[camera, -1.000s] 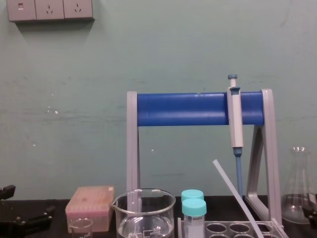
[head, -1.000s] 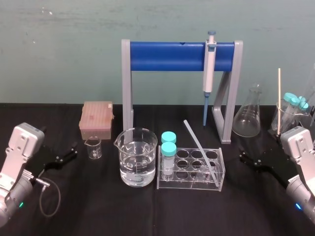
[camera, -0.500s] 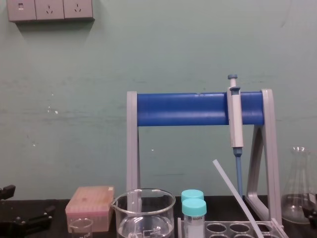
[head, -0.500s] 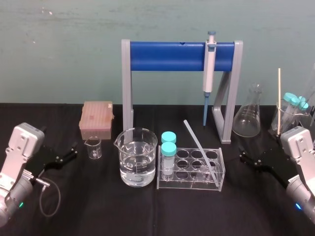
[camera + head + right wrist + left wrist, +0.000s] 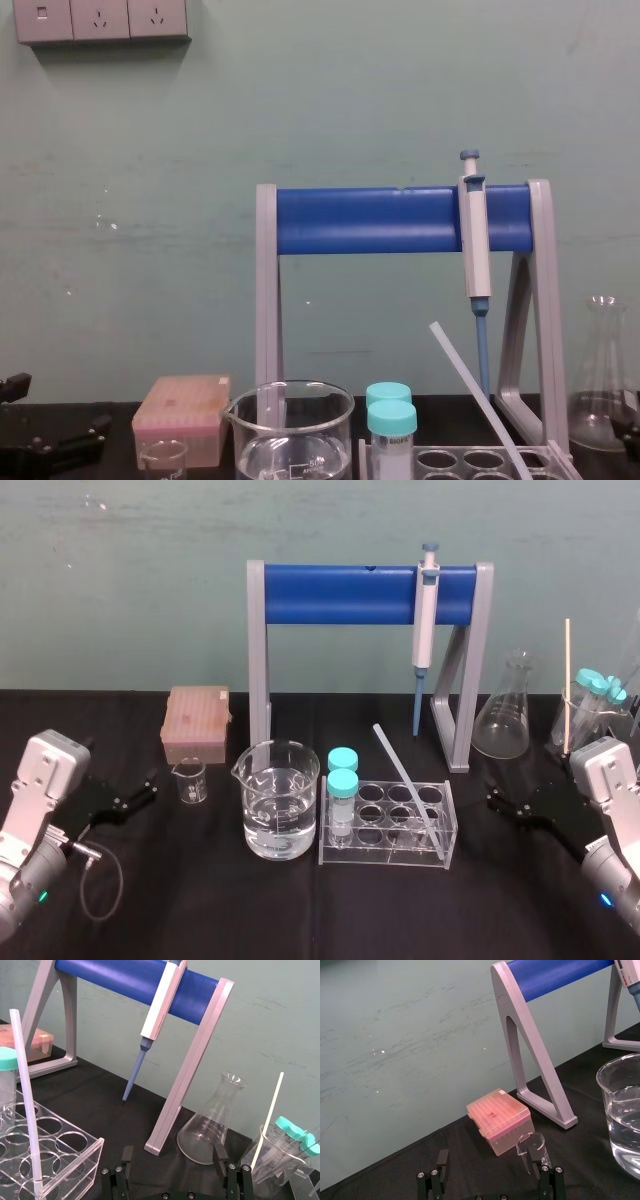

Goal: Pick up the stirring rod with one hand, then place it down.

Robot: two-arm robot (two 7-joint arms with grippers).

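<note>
Stirring rod (image 5: pixel 405 778): long, thin, translucent whitish rod. It stands tilted in the clear plastic tube rack (image 5: pixel 385 858), lower end in a well at the rack's right end, well apart from both my hands.
Left hand (image 5: pixel 146 787): low at the left of the black surface (image 5: pixel 200 900), near a small glass beaker (image 5: pixel 190 780); jaws spread apart, empty.
Right hand (image 5: pixel 500 805): low at the right, near a conical glass flask (image 5: pixel 503 725); jaws spread apart, empty.

Nothing has visibly changed: left gripper (image 5: pixel 489 1157), right gripper (image 5: pixel 173 1156) and stirring rod (image 5: pixel 406 780) unmoved.
</note>
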